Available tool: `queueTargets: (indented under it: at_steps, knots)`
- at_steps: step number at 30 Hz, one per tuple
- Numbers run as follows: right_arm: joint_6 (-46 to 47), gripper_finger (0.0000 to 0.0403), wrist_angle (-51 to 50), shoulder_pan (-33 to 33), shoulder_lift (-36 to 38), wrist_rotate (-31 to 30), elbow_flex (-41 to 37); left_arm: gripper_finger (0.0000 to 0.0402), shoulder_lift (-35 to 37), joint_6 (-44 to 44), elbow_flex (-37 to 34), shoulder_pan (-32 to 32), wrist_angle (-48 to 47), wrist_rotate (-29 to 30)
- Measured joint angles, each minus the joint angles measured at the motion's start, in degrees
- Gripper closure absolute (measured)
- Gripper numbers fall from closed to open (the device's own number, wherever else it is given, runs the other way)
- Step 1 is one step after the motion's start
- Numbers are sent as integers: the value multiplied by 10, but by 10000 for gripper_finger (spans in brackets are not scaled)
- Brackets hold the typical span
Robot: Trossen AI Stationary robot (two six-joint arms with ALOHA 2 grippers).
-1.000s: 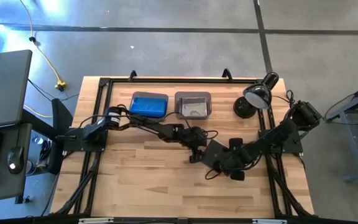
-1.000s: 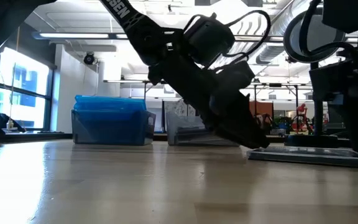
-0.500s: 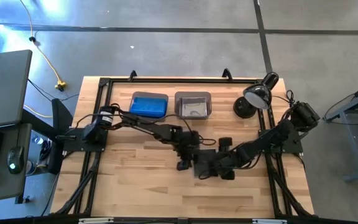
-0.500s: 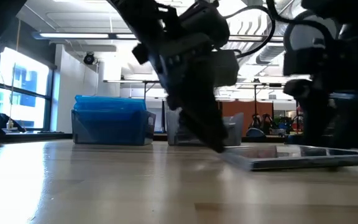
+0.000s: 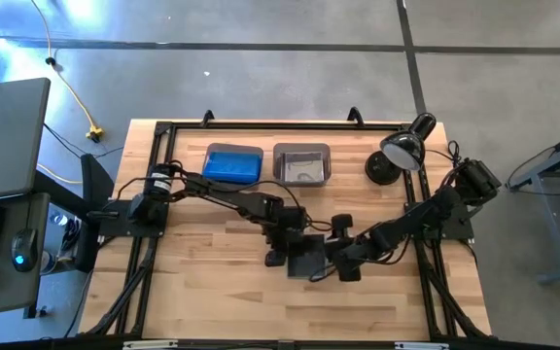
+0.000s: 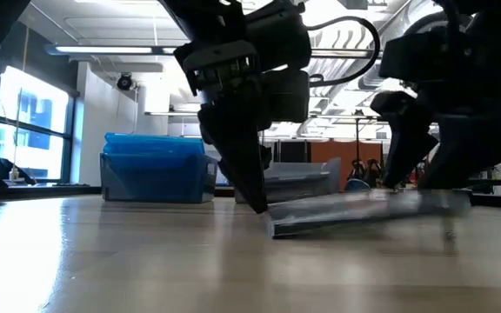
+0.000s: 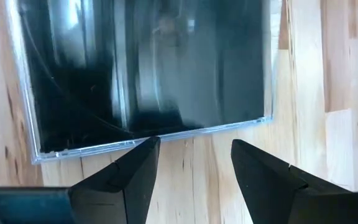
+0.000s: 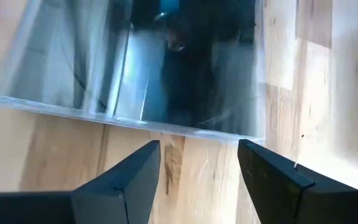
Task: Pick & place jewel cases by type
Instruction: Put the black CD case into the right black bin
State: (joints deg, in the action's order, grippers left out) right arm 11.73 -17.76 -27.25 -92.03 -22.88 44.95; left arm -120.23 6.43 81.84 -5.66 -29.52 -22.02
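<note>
Black jewel case (image 5: pixel 307 261) lies near table (image 5: pixel 202 292) centre, between the two grippers. Left gripper (image 5: pixel 278 255) sits at the case's left edge, tips down at the wood; its wrist view shows both fingers (image 7: pixel 126 180) spread wide, the clear-rimmed edge of the case (image 7: pixel 148 68) just past the tips, nothing clamped. Right gripper (image 5: pixel 340 264) sits at the opposite edge; its fingers (image 8: pixel 129 180) also spread wide, case edge (image 8: pixel 148 74) just ahead, not held. Low view: case (image 6: pixel 364 213) tilted, near edge on the table by the left gripper (image 6: pixel 249 196), far side raised toward the right gripper (image 6: pixel 407 169). Blue bin (image 5: pixel 233 163) holding blue cases and grey bin (image 5: pixel 301 163) stand side by side at the back of the table, well apart from the case; desk lamp (image 5: pixel 397 154) at back right. No legible writing or labels on the case.
</note>
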Motion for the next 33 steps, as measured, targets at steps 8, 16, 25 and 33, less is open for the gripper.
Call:
queueTargets:
  at_steps: [8,16,25,33]
  knots:
    - [-28,190,22,-9,0,-11,0,196,0,-2,-1,0,2,27]
    - [62,190,-23,-9,-11,51,0,195,-1,-30,-2,-4,-17,26]
    - [88,190,32,-1,-64,69,2,195,0,-71,-2,-28,-23,77]
    - [159,190,63,8,-68,93,0,195,-1,-74,-5,-64,11,208]
